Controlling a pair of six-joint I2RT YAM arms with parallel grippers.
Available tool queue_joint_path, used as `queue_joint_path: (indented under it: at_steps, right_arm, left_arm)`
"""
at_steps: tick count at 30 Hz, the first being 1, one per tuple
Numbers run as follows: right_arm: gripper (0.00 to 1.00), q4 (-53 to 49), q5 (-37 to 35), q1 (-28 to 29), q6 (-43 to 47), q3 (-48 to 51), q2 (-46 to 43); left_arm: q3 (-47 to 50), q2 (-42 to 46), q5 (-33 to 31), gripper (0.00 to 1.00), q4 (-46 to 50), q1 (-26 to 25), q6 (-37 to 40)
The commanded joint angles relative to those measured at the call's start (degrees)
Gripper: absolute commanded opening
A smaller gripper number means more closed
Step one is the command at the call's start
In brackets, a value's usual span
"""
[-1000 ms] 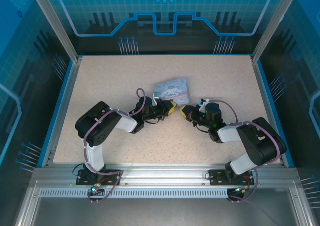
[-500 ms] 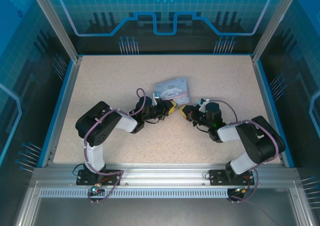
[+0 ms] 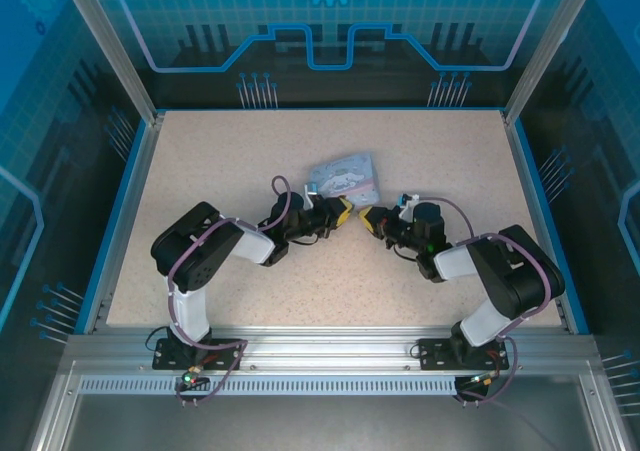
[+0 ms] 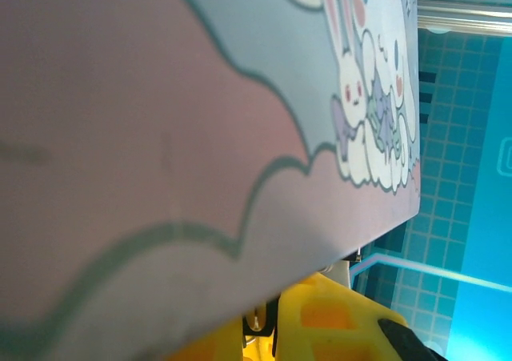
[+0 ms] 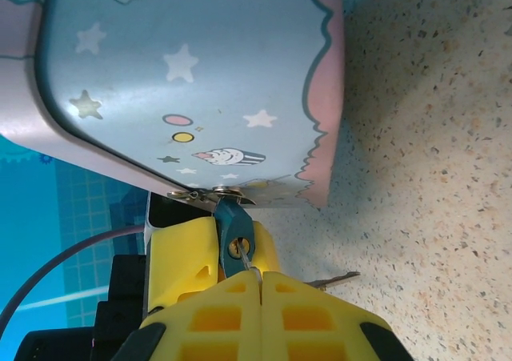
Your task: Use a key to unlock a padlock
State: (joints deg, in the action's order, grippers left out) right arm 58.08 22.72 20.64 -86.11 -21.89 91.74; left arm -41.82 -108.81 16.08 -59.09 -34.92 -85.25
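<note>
Nearest the lens, the right pincer (image 5: 260,287) is pressed together on the key (image 5: 244,258). Its thin shaft sits at the keyhole, apparently so a wrist roll can turn it. Just beyond, the padlock (image 5: 234,226) hangs from the clasp of the box (image 5: 184,81), backed by the left pincer (image 3: 342,211) — probably bracing it, though I cannot tell its grip. Past the box lies speckled surface (image 5: 416,177).
</note>
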Motion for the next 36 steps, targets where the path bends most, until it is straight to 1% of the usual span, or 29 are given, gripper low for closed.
queue_joint_path:
  at_steps: [1, 10, 26, 36]
  right_arm:
    - [0.00, 1.8, 1.5, 0.1, -0.3, -2.3, -0.2]
    - [0.00, 1.4, 1.2, 1.2, -0.3, -2.6, 0.0]
    - [0.00, 4.2, 1.0, -0.2, 0.4, -1.0, 4.1]
    - [0.00, 3.0, 1.6, -1.6, 1.7, -1.6, 5.2]
  left_arm:
    - [-0.4, -0.5, 2.6, 0.00, -6.1, -0.7, -0.8]
    - [-1.4, -1.0, 2.7, 0.00, -5.6, -1.3, -0.8]
    - [-1.0, -0.1, 2.7, 0.00, -6.6, -1.3, -1.1]
    - [-0.6, 0.0, 2.7, 0.00, -7.5, -1.3, -1.4]
